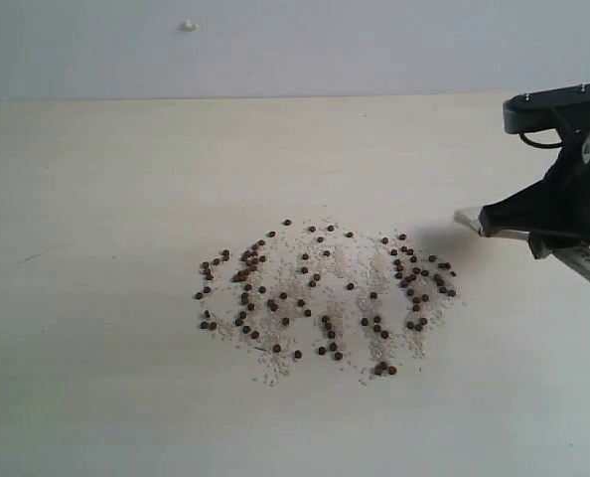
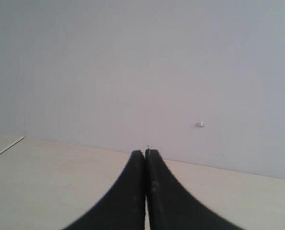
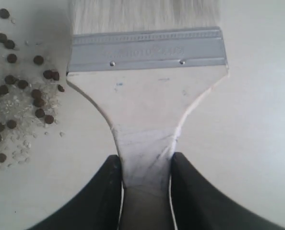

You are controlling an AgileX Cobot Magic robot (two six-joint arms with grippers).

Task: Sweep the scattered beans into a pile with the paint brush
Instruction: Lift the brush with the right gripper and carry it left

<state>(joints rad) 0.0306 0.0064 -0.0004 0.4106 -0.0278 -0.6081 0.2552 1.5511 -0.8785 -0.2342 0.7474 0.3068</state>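
Pale tabletop (image 1: pixel 96 199) | R claw (image 3: pixel 146 162) low at right, clamped on paint brush (image 3: pixel 147 100) handle | beans (image 1: pixel 325 298) scattered | L claw (image 2: pixel 146 154) closed, empty

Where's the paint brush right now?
The paint brush is at the right edge of the exterior view, gripped by its handle in the right hand, with its bristles just right of the scattered beans.

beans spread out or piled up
Spread out: the beans lie loose over a wide patch, gaps between them, no heap.
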